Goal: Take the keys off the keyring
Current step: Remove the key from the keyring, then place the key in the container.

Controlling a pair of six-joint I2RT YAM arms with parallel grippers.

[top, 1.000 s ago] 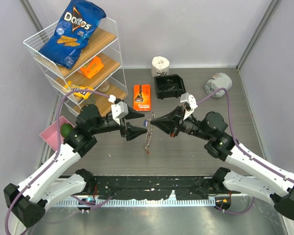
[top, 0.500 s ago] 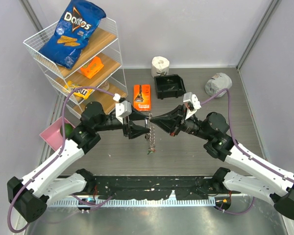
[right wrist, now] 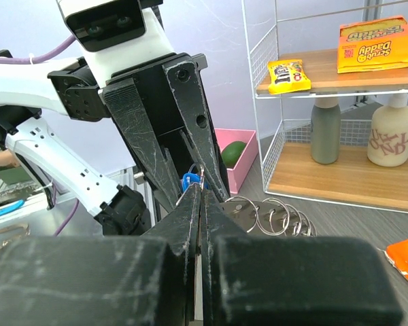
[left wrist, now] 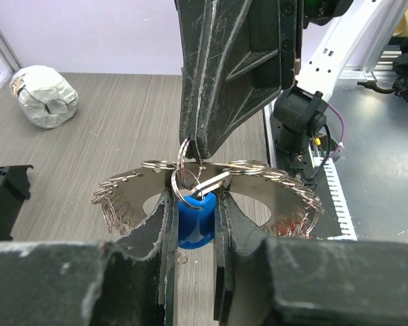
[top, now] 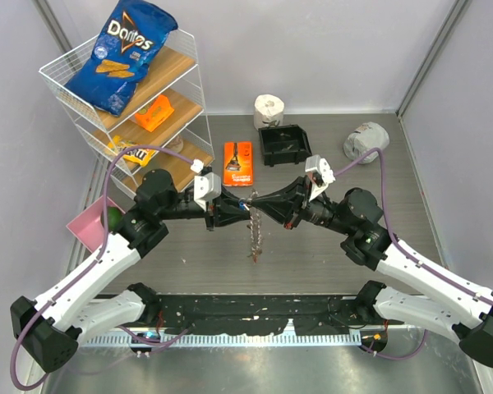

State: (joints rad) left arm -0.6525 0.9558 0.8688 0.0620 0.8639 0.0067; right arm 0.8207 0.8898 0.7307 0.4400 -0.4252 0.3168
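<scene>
The keyring (top: 253, 234), a flat silver ring fringed with small split rings, hangs in mid-air between both arms. My right gripper (top: 257, 202) is shut on its top edge, and in the left wrist view its dark tip (left wrist: 194, 144) comes down onto the keyring (left wrist: 132, 187). My left gripper (left wrist: 194, 204) is shut on the blue plastic head of one key (left wrist: 194, 223), which hangs from a small ring. Red key heads (left wrist: 296, 221) show behind the ring's right side. In the right wrist view the blue key (right wrist: 189, 180) sits just beyond my right gripper (right wrist: 202, 193).
A wire shelf at the back left holds a Doritos bag (top: 123, 53) and snack packs. A pink tray (top: 86, 223) with a green fruit lies left. An orange pack (top: 238, 162), a black bin (top: 283, 144), a white roll (top: 269, 108) and a grey bundle (top: 366, 141) are behind.
My left gripper has moved right up to the hanging keyring and its jaws have closed on the blue key head. The right gripper has stayed shut on the keyring, barely moving.
</scene>
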